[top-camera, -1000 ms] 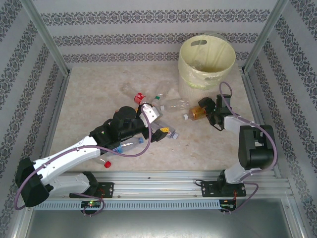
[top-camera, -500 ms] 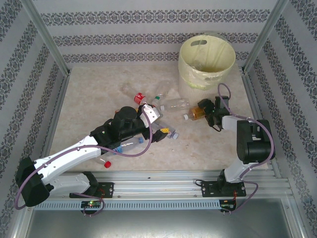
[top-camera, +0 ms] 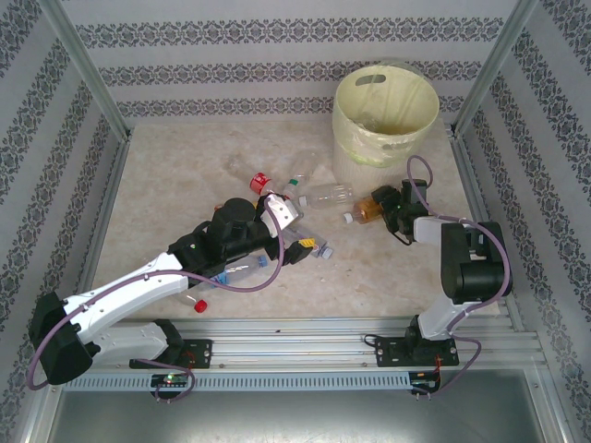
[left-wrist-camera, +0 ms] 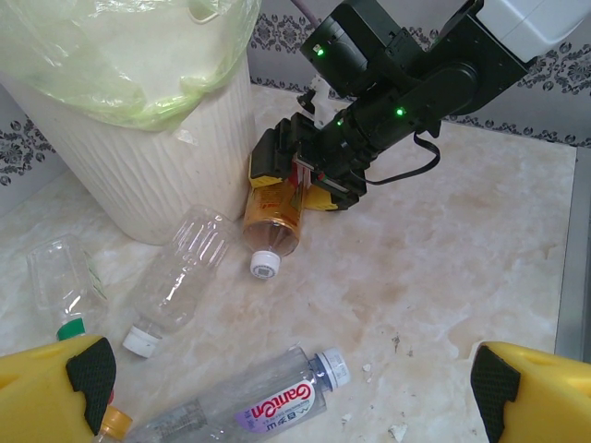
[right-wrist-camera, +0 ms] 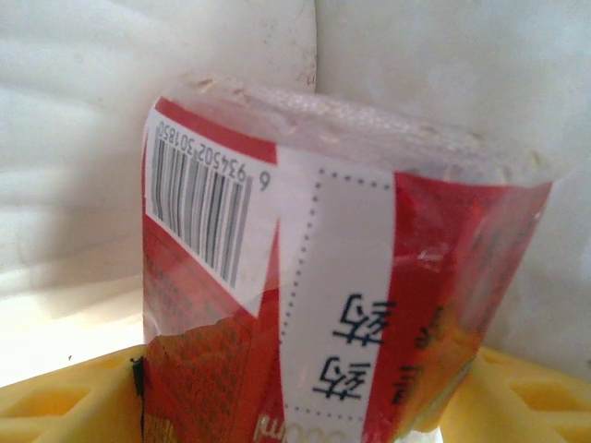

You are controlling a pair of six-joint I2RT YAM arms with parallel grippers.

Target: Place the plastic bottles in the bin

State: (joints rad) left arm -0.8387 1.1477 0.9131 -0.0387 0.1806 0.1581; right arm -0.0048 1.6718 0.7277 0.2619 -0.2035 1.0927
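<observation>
The pale-yellow bin (top-camera: 383, 111) with its clear liner stands at the back right, and its ribbed wall (left-wrist-camera: 157, 157) is close in the left wrist view. My right gripper (top-camera: 386, 209) is closing on an orange-labelled bottle (top-camera: 369, 209) low beside the bin's base. That bottle (left-wrist-camera: 274, 217) points its white cap toward my left arm, and its red label (right-wrist-camera: 323, 277) sits between my right gripper's (right-wrist-camera: 295, 415) yellow fingers. My left gripper (left-wrist-camera: 291, 406) stands open above a clear GanTen bottle (left-wrist-camera: 249, 406). Two more clear bottles (left-wrist-camera: 180, 277) lie near the bin.
Other bottles lie mid-table: one with a red cap (top-camera: 259, 182), one with a green cap (top-camera: 294, 185), one under my left forearm (top-camera: 235, 269). A red-capped bottle lies near the front. Patterned walls and metal posts fence the table.
My right arm has folded in slightly, its gripper closing on the orange bottle close to the bin's base. The left arm has hardly moved.
</observation>
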